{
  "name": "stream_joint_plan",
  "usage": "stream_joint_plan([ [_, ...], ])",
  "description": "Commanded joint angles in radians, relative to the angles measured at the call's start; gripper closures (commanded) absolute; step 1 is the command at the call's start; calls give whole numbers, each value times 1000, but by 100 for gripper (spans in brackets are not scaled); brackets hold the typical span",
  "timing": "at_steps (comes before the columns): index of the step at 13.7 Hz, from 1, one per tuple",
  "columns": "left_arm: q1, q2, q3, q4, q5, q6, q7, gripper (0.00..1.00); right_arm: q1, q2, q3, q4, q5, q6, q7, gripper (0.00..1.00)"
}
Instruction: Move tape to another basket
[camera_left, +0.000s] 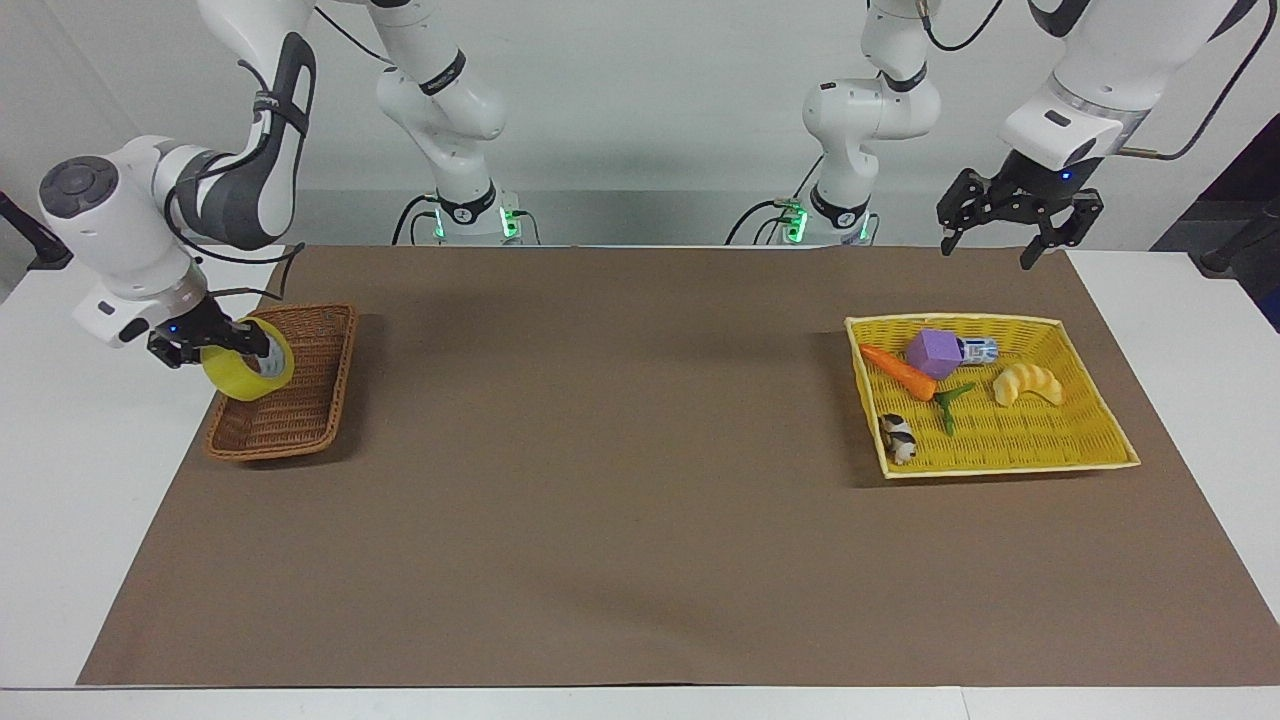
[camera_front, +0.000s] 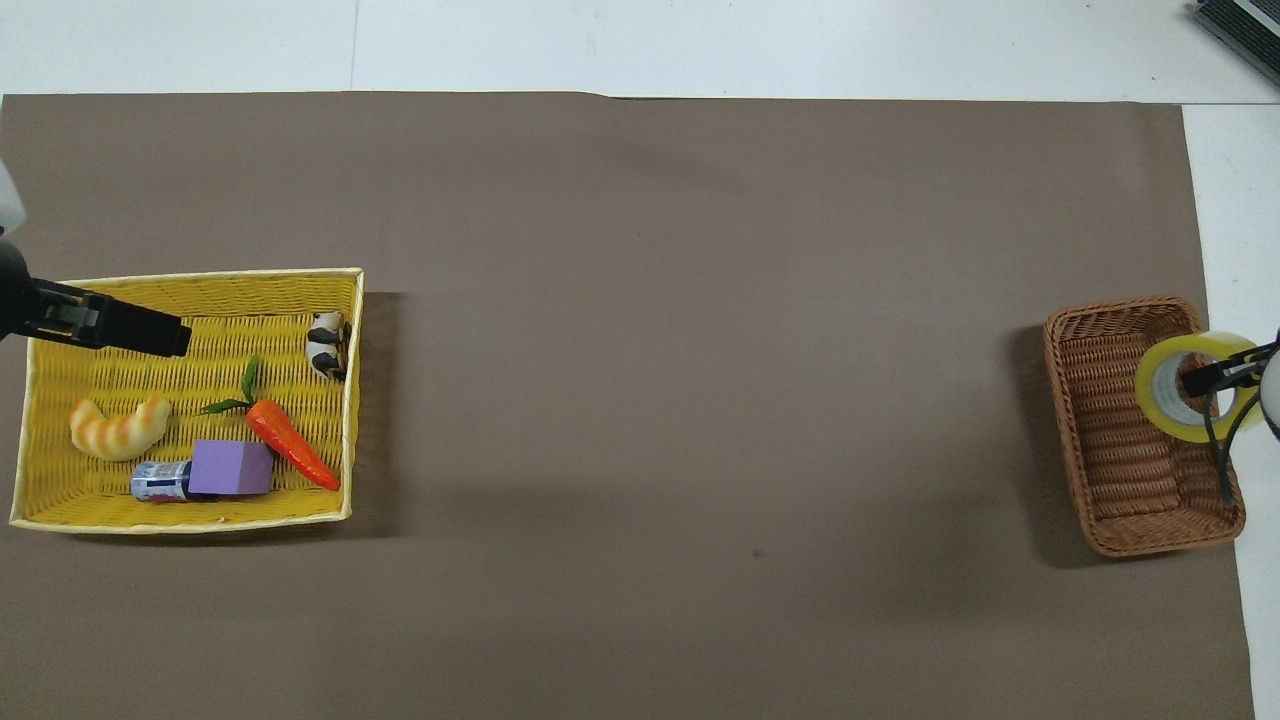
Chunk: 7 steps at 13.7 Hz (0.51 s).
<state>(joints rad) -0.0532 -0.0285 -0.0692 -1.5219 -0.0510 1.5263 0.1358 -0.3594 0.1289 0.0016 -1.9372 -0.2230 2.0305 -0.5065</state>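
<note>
So the bench (camera_left: 60, 500) has a big brown mat (camera_left: 640, 520) over most of it. Down at my left arm's end sits the yellow mesh tray (camera_left: 1060, 450) with a bunch of toys in it: a purple block (camera_left: 935, 352) with a little can (camera_left: 980, 350) touching it, an orange carrot (camera_left: 897, 371) right beside the block, a croissant (camera_left: 1028, 384) nearer my left arm's end of the tray, and a tiny black-and-white animal figure (camera_left: 898, 438) in the corner farthest from me.

At my right arm's end of the mat is the brown wicker basket (camera_left: 300, 420), sitting flat, well apart from the tray.

My right gripper (camera_left: 232, 343) is shut and holding up the yellow tape (camera_left: 248, 372), both fingers through the centre hole and the roll hooked on them. The roll hangs tilted in the air over the basket, above the part of it nearest my right arm's end of the bench. From the facing view I can't tell if it's touching the wicker.

My left gripper (camera_left: 990, 245) is just waiting, raised in the air with its fingers spread wide and nothing in them. In the overhead view it sits over the tray's edge at my left arm's end of the bench.
</note>
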Motion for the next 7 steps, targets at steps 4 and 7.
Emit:
stream_joint_plan([
  [4,13,-25,-9,-24,17,-3,5,0,-33,-57,14,-169,-75,140,9,0],
  [7,13,-25,-9,-24,17,-3,5,0,-32,-57,15,-167,-75,134,9,0],
])
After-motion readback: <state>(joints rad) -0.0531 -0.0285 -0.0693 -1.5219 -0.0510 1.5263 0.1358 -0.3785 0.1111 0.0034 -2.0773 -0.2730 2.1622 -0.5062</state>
